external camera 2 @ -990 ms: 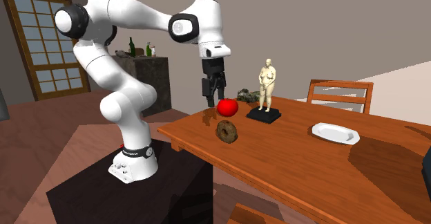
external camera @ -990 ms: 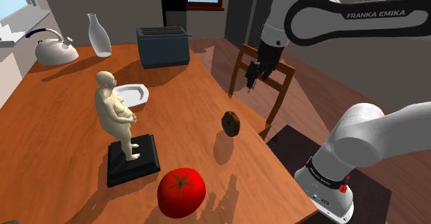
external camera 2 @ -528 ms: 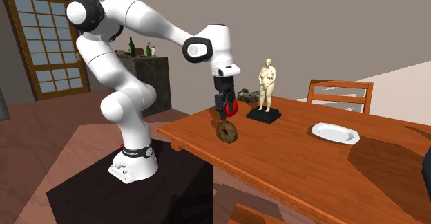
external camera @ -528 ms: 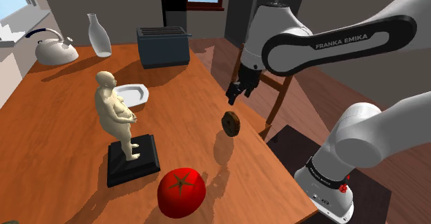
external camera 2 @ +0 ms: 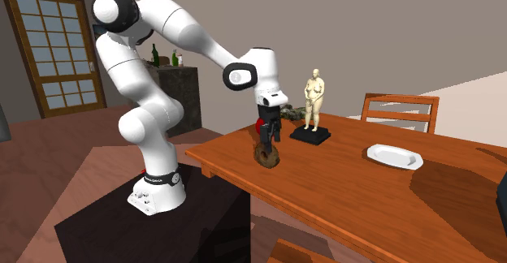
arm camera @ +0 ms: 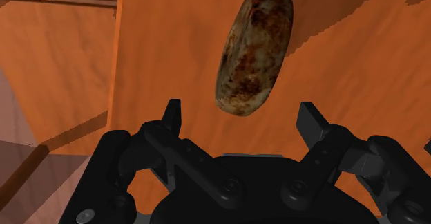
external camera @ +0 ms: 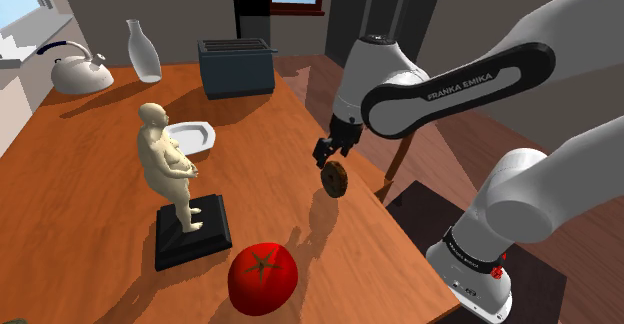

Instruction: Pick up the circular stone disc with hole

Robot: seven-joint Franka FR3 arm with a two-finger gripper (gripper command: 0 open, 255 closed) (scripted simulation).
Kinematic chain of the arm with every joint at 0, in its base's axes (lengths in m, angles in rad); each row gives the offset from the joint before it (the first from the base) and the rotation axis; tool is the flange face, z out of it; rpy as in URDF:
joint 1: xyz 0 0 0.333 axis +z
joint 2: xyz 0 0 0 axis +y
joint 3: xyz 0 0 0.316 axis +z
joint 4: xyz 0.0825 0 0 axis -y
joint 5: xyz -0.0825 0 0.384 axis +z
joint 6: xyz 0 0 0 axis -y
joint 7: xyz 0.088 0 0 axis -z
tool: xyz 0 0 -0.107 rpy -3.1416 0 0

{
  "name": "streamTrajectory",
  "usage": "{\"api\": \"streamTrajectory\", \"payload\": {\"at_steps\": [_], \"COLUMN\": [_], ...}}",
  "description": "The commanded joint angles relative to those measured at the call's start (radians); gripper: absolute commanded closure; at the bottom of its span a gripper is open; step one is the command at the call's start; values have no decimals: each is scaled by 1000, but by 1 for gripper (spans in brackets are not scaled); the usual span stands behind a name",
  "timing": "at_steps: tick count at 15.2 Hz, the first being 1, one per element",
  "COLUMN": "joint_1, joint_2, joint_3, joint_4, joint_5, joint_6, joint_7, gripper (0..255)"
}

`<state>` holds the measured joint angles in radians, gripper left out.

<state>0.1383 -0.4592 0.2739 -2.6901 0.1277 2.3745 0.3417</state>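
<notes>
Standing on edge, mottled brown disc, just ahead of spread, empty fingers

Bare tabletop around the disc; tomato and figurine well apart

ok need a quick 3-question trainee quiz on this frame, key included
1. True or false: the mottled brown stone disc with a hole rests on the black square base.
2. The black end effector has its fingers: A) clasped on the disc, B) apart, not touching it, C) shut together.
3. What stands on that base?
Key: 1 false, it rests on the orange wooden table. 2 B. 3 the beige human figurine.
</notes>
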Motion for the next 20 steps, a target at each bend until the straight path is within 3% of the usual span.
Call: {"api": "streamTrajectory", "payload": {"at_steps": [1,4,5,14,20], "joint_1": [-2,-4,-4,-4,0], "joint_2": [23,39,39,39,-18], "joint_3": [4,8,7,8,-6], "joint_4": [-14,-25,-26,-25,19], "joint_5": [-1,-2,-2,-2,0], "joint_6": [38,65,66,65,-36], "joint_7": [1,3,2,3,-3], "gripper": [0,0,255,255,255]}}
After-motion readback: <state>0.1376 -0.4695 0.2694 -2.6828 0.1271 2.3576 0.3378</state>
